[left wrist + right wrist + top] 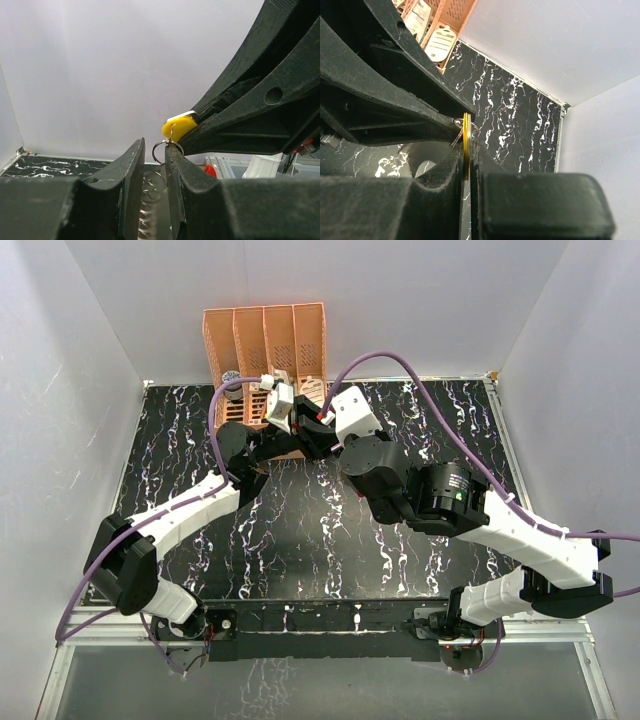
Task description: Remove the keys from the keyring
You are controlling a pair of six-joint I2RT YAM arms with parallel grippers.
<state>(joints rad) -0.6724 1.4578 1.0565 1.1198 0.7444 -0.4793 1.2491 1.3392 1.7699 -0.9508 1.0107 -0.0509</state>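
Right pincer (467, 152) clamps key (466, 129) edge-on; left pincer (154, 146) tips flank keyring (159, 143).

Yellow key (465, 131) pinched in right tool (469, 156); thin wire keyring (167, 149) threaded through it.

Robotics lab test cell, tabletop type. Identifying features: plain white enclosure walls (330, 300) closing off the top, left and right of the frame, and a black marble-patterned tabletop (300, 540) filling the centre. A left arm (190, 510) and a right arm (520, 535) are bolted at the lower edge and trail purple cables (440, 410). An orange slotted rack (265, 335) stands at upper centre against the back wall.
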